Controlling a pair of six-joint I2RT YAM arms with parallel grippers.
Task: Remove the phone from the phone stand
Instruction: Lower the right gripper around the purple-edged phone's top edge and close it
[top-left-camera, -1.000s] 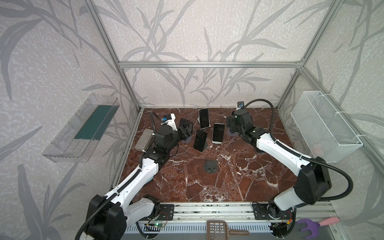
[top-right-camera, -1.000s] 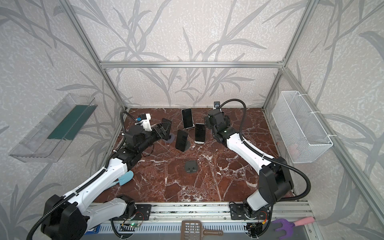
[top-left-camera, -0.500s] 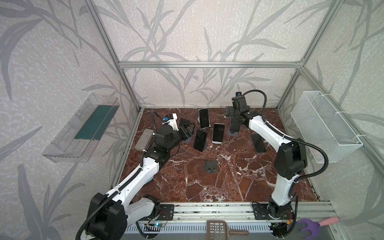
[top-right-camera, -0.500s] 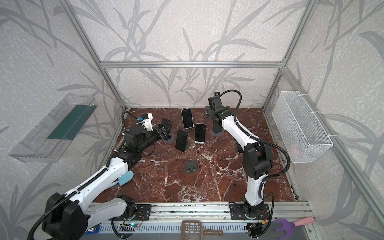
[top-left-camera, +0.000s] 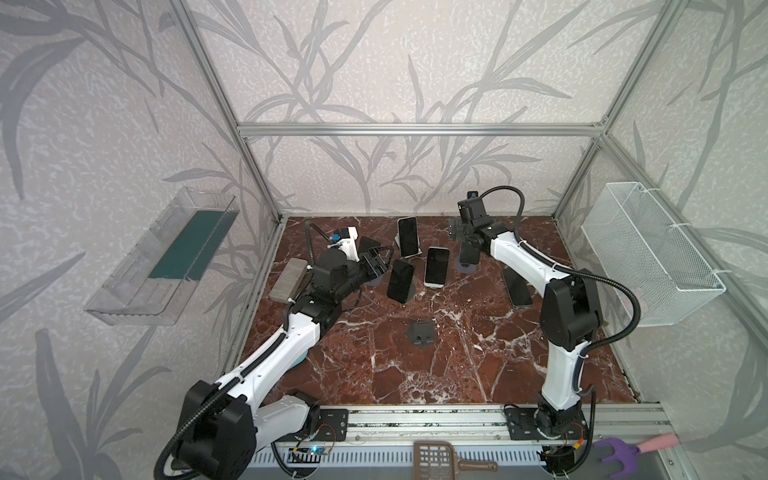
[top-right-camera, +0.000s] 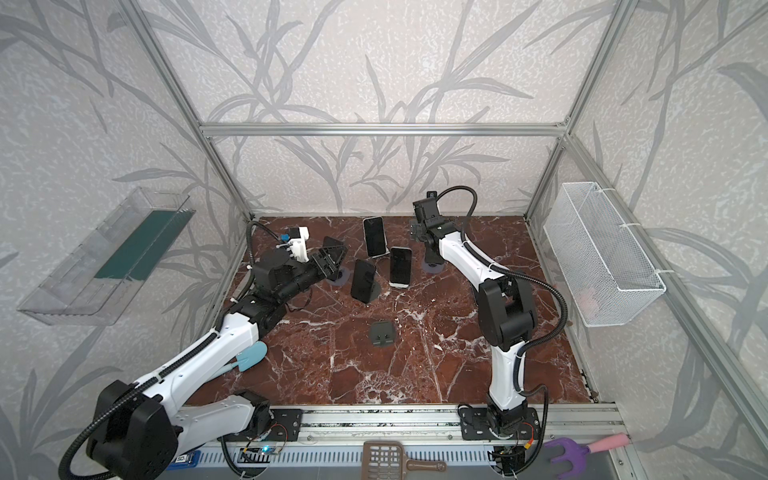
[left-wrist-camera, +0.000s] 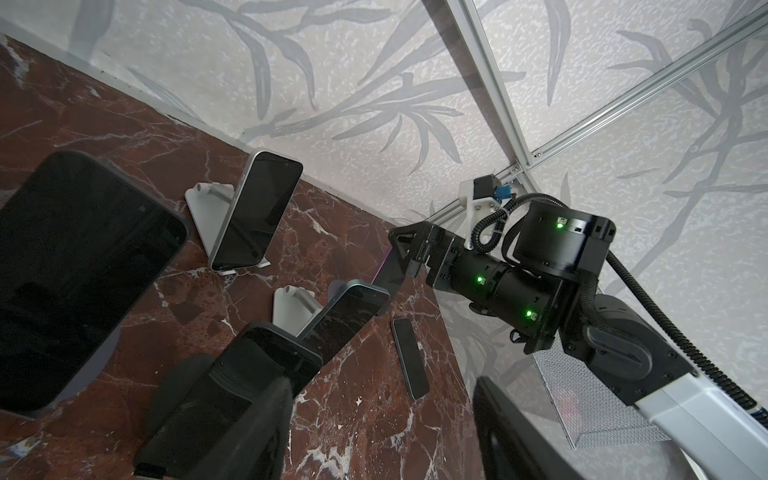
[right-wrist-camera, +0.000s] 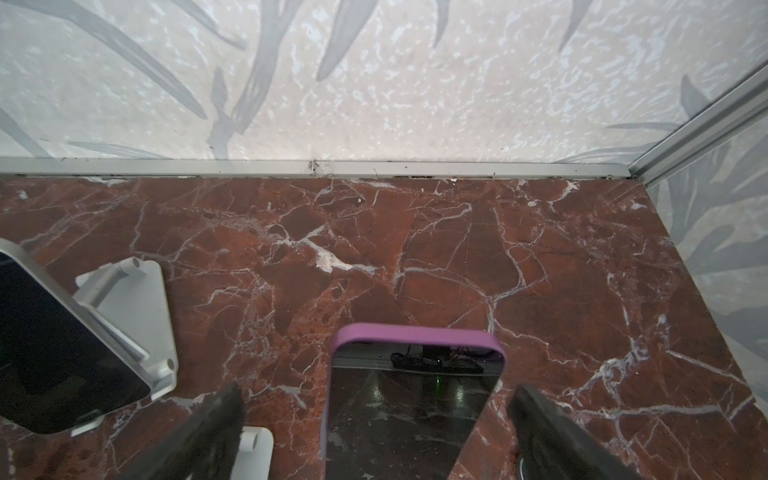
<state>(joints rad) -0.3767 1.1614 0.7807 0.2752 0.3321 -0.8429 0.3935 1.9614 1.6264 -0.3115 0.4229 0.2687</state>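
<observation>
Table (top-left-camera: 457, 374): red marble with white veins.
Right gripper (top-left-camera: 463, 243): jaws wide, straddling the phone, a gap on either side.
Left gripper (top-left-camera: 377, 262): jaws apart, empty, at 10 o'clock.
Phone (right-wrist-camera: 411, 399): purple case, upright at 1 o'clock.
Phone stand (top-left-camera: 467, 269): beneath it.

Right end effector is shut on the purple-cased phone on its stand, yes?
No, the right end effector is open. The right wrist view shows its fingers apart on either side of the purple-cased phone, with bare table showing in both gaps. The phone is on its stand, as a top view shows.
</observation>
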